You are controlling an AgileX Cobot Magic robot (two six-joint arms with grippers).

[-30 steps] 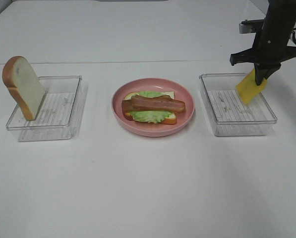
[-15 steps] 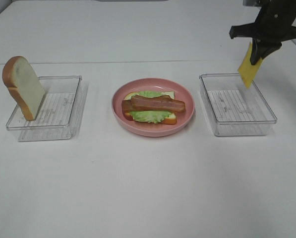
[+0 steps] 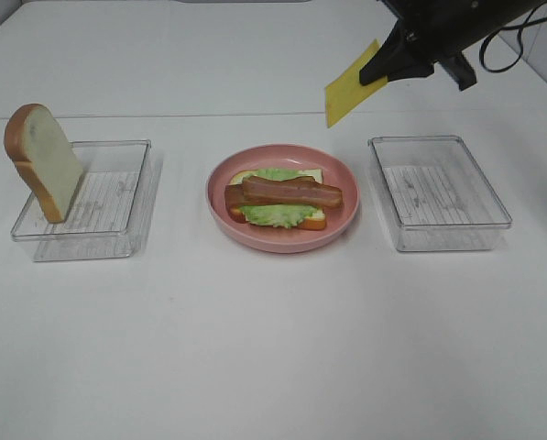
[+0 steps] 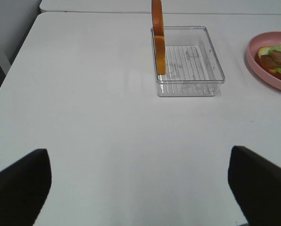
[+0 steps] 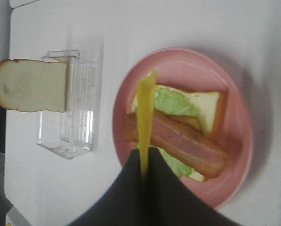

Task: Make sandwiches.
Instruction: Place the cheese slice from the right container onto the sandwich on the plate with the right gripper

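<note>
White table (image 3: 273,348), yellow cheese square (image 3: 349,89) clamped by right gripper (image 3: 383,66) at upper right, bacon-topped sandwich (image 3: 282,197) laid on pink plate (image 3: 344,206), left gripper (image 4: 138,155) spread wide

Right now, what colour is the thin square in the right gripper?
Yellow cheese square; shows best in exterior high view.

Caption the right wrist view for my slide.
Right tool holds the cheese square edge-on, with the bacon-topped sandwich on the pink plate beyond.
</note>
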